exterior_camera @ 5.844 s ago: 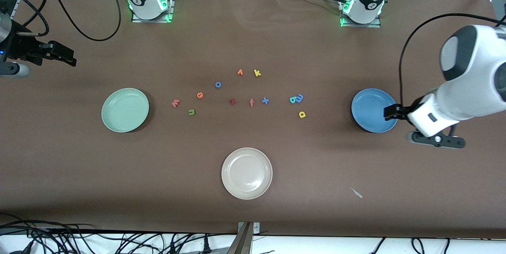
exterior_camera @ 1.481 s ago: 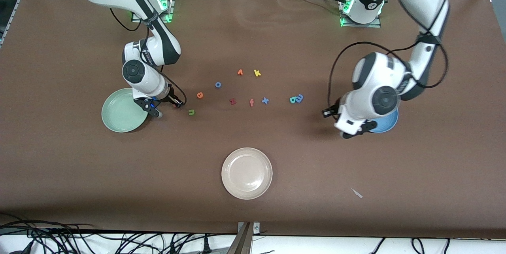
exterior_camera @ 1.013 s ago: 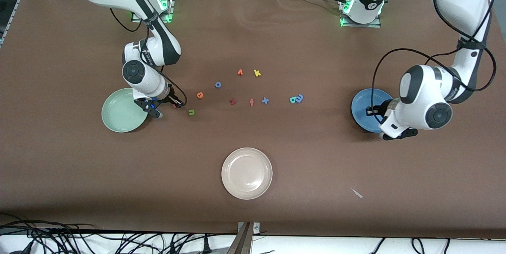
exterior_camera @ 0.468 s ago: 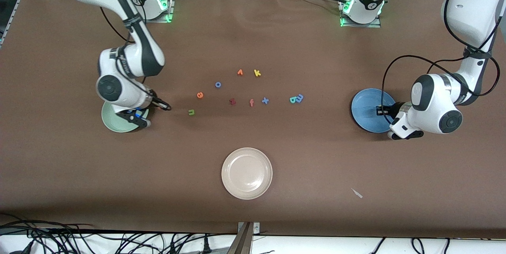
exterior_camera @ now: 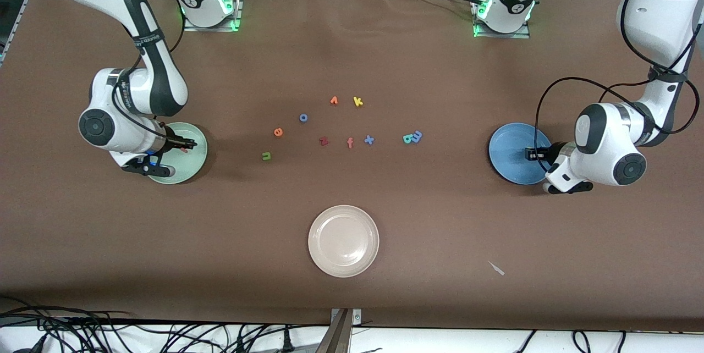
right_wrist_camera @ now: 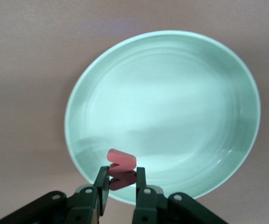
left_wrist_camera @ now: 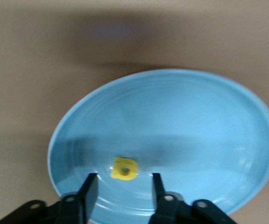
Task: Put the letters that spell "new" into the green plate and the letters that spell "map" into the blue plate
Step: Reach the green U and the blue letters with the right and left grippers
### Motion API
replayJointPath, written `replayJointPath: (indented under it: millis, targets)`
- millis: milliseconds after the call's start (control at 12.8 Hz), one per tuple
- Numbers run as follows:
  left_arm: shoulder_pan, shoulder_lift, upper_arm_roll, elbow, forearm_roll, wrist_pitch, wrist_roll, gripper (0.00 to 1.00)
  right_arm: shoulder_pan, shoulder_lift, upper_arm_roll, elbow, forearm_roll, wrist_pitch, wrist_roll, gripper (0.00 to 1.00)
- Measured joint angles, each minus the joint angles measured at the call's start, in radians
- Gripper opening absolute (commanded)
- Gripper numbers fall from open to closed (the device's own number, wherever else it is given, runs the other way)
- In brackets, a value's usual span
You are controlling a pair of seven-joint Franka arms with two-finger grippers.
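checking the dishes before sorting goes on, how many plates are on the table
3: the green plate at the right arm's end, the blue plate at the left arm's end, and the cream-white plate between them, nearest the front camera.

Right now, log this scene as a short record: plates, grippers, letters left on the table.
green plate: holds no letter
right gripper: over the green plate, shut on the pinkish-red w
blue plate: holds the yellow p
left gripper: over the blue plate, open, holding nothing
"new" letters on the table: green n, orange e
"map" letters on the table: blue m touching teal a
cream-white plate: nearest the front camera
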Motion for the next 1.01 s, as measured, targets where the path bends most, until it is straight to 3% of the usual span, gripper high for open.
replayJointPath:
  millis: [78, 312, 545, 701, 1013]
  targets:
    - [0.0, -0.018, -0.03, 0.007, -0.001, 0.0, -0.029, 1.0, 0.0, 0.001, -0.005, -0.02, 0.0, 0.03, -0.017, 1.0]
    - [-0.003, -0.077, -0.181, 0.009, -0.015, -0.016, -0.219, 1.0, 0.002, 0.002, -0.006, -0.034, 0.001, 0.042, -0.014, 1.0]
    - [-0.016, -0.081, -0.338, 0.002, -0.016, -0.006, -0.411, 1.0, 0.015, -0.004, 0.007, 0.037, 0.005, -0.057, 0.085, 1.0]
    - [-0.063, -0.064, -0.373, -0.016, -0.016, 0.078, -0.479, 1.0, 0.025, -0.011, 0.055, 0.06, 0.007, -0.068, 0.217, 1.0]
    - [-0.16, -0.006, -0.371, -0.078, -0.015, 0.294, -0.537, 1.0, 0.037, -0.011, 0.159, 0.063, 0.007, -0.017, 0.535, 1.0]
